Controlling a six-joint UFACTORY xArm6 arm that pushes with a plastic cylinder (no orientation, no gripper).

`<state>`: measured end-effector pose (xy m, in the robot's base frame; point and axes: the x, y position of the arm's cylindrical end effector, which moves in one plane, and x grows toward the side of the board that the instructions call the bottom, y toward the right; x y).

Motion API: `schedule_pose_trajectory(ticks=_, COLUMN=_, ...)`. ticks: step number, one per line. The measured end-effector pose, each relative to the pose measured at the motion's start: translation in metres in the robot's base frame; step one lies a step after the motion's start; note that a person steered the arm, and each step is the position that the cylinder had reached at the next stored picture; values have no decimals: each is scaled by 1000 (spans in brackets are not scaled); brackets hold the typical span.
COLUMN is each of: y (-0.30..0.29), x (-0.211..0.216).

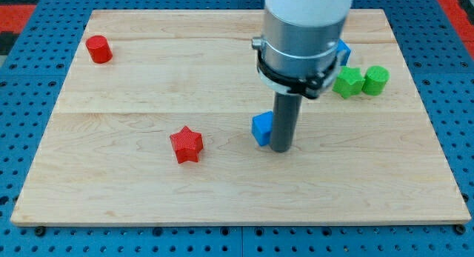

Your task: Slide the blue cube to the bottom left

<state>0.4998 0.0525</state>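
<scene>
The blue cube (261, 128) lies near the middle of the wooden board (133, 190). My tip (281, 148) rests on the board right beside the cube, on its right side, touching or nearly touching it. The rod hides the cube's right edge. The arm's wide grey body (304, 35) fills the view's top centre.
A red star (186, 144) lies left of the blue cube. A red cylinder (98, 49) stands at the top left. A green star (347, 81) and a green cylinder (375, 80) sit at the right. Another blue block (343, 51) peeks from behind the arm.
</scene>
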Motion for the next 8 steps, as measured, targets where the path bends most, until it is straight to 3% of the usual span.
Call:
schedule_pose_trajectory(ticks=2, y=-15, x=-55)
schedule_pose_trajectory(ticks=4, y=-10, x=-74)
schedule_pose_trajectory(ticks=8, y=-227, x=-75)
